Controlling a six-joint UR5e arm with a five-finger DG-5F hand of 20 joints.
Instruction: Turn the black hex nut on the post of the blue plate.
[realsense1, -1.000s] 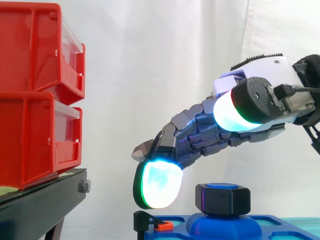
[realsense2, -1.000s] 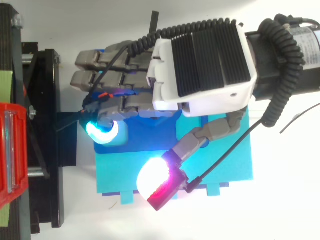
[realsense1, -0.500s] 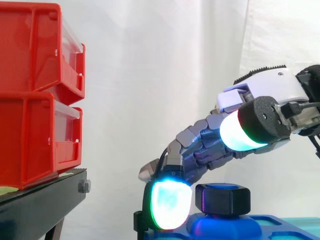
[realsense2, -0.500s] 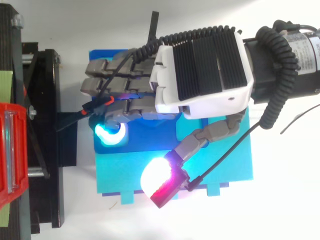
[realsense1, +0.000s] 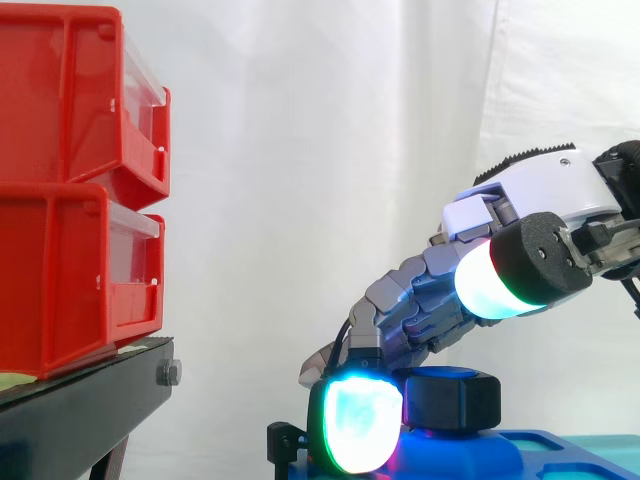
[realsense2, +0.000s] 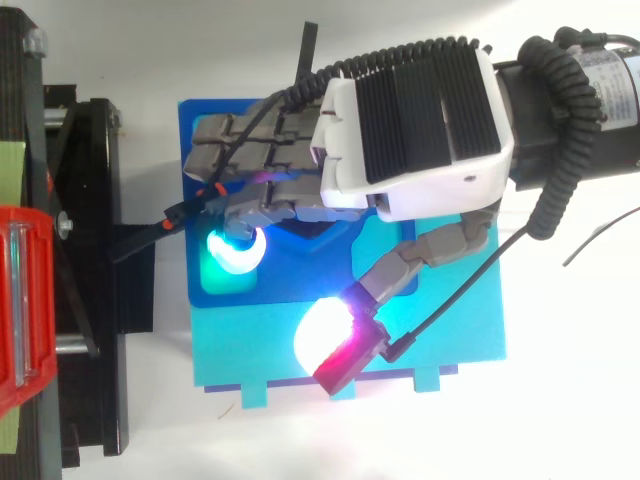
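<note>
Fingers curl down from the right and arch over the black hex nut, closed round its top and left side. In the side view one fingertip pad, glowing cyan with a green rim, sits low against the nut's left flank, just above the blue plate. From above, the same pad shines at the end of the bent fingers, and a dark corner of the nut shows beneath them. The thumb is not on the nut. It stands up and to the right of it, well apart, with its pad glowing white. In the top view it reaches out to the near side of the plate, lit white and magenta. Behind the fingers the hand lies palm down over the plate, its ribbed black back turned upward.

The nut sits upright on the post, whose blue top shows in the nut's bore, at the middle of the blue plate. The plate lies on a turquoise base. A small black clip stands at the plate's left edge. Further left are two stacked red bins on a black stand, with a white curtain behind everything.
</note>
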